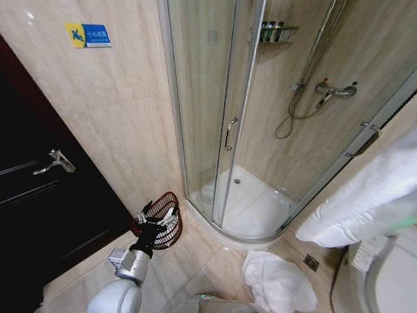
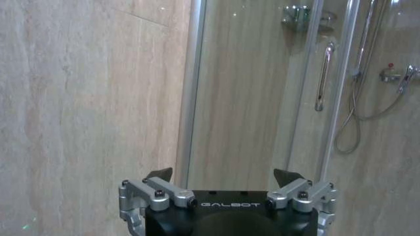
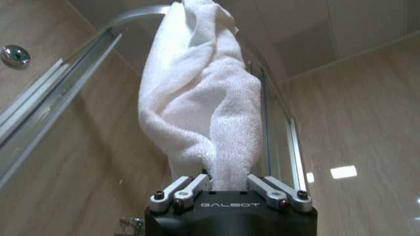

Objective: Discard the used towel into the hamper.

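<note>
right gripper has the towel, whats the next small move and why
Probably carry the towel left toward the hamper. The right gripper is shut on it, held high at the right of the head view, while the hamper sits far left by the open left gripper.

Our left gripper hides part of the hamper. The towel covers our right fingertips, and its top runs off the edge. A floor towel is cut off below.

Silver-linked black claw, "GALBOT"-marked
</note>
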